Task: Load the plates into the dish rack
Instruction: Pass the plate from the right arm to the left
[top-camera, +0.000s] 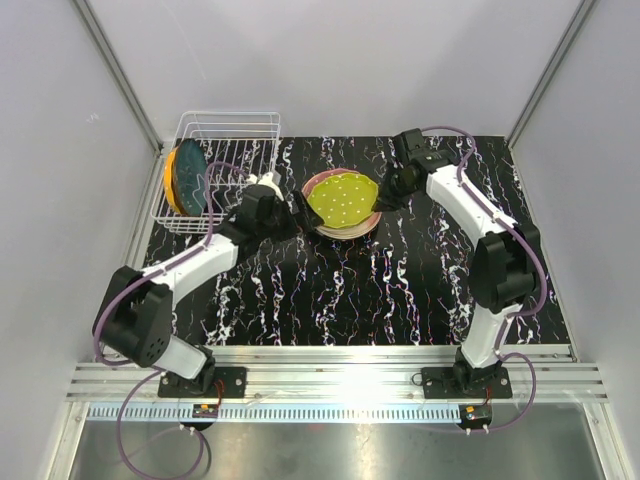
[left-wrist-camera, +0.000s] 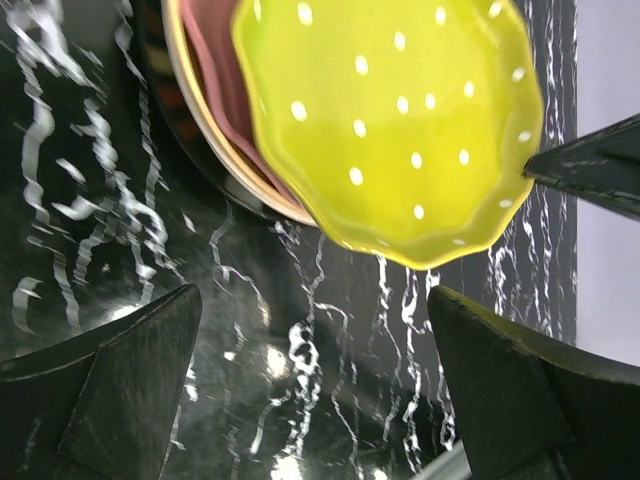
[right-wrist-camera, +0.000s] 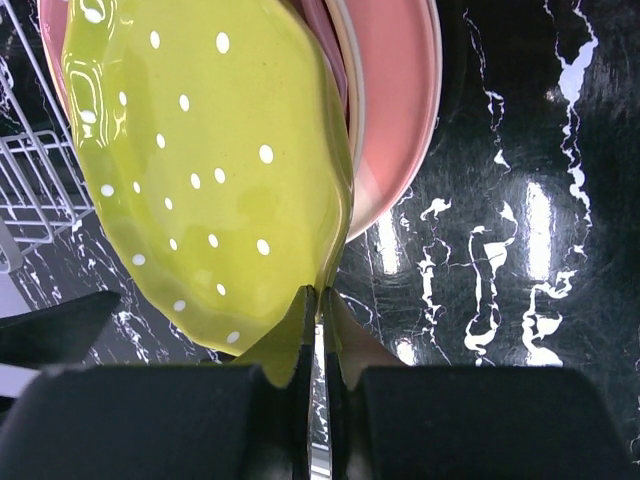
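The yellow-green dotted plate (top-camera: 342, 200) lies on top of a small stack near the middle of the far edge of the black marbled table (top-camera: 350, 300). Its right rim is tipped up off the pink plate (right-wrist-camera: 400, 110) beneath it. It looks like glazed ceramic: stiff, fairly heavy for so thin an edge, glossy and so likely slippery. It could chip if it knocks the stack or the wire.

The scalloped rim is the only part that offers a hold, and the right gripper (right-wrist-camera: 320, 310) is clamped on it there, its fingers pinched tight over the edge. A one-sided pinch on a slick rim will probably let the plate swing or slide, so a second hold on the opposite rim seems wise.

The left gripper (left-wrist-camera: 310, 320) hovers just beside the stack's left side, jaws spread wide with nothing between them. The dish rack (top-camera: 235, 140) stands at the far left corner. An orange plate (top-camera: 187, 178) and a dark teal one stand upright in its left end, and the slots to the right of those show no plate.
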